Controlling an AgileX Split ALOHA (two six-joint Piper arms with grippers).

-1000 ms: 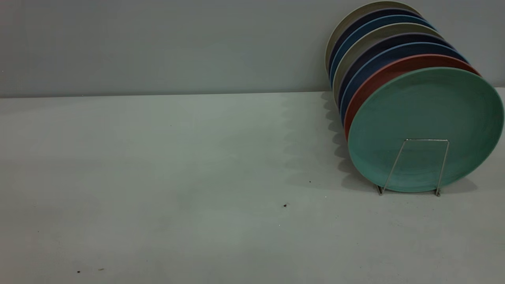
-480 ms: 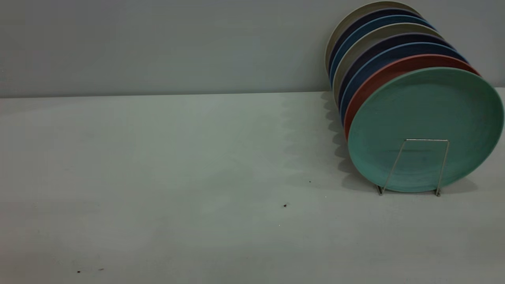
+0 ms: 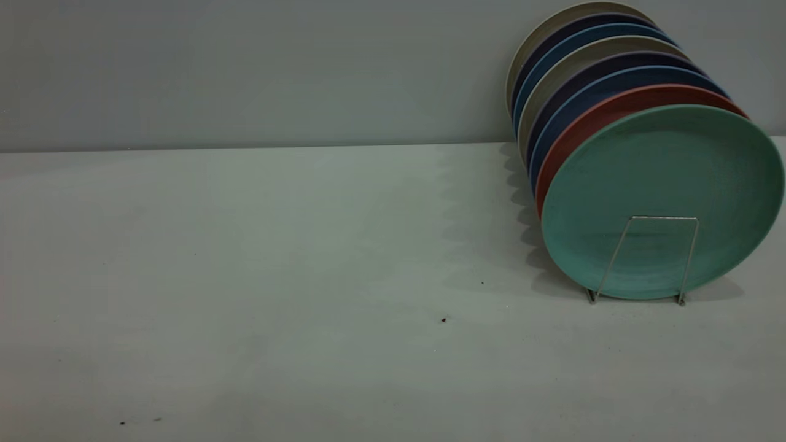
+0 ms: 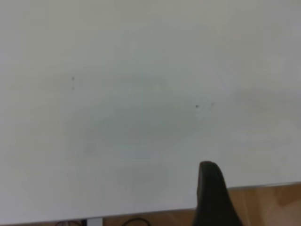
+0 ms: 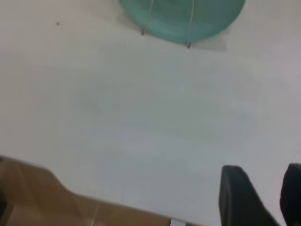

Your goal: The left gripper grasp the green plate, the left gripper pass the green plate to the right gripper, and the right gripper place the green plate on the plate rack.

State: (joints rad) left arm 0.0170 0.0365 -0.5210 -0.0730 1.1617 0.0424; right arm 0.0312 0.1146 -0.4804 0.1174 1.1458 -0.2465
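Quick status from my end: green plate (image 3: 660,184) is in the rack (image 3: 645,258), frontmost slot, standing on edge and leaning back on the salmon plate (image 3: 589,120) behind it. The front wire loop crosses its lower face. The rack sits by the worktop's (image 3: 276,276) right edge, with the row running toward the back edge.

Right gripper (image 5: 263,190) hangs over a worktop edge, well apart from the rack. Its fingers are spread w/ nothing between them. Left gripper (image 4: 212,188) is also over a worktop edge, away from everything, and it's open with nothing in it. Neither arm shows in the exterior view.

So imo placing is done and the only step left is parking. How I'd do it well:
- keep the right one spread, no reason to close near the rack
- pull away from the rack, not across it, bc that front loop looks like all that's stopping the plate sliding fwd
- check the plate isn't rocking before calling it done
- leave the left arm alone

Counts, best I can read the rims:
- plates: 8 total: 1 green, 1 salmon, 2 beige, 4 blue/dark navy
- racks: 1, only the front loop is visible
- grippers: 2
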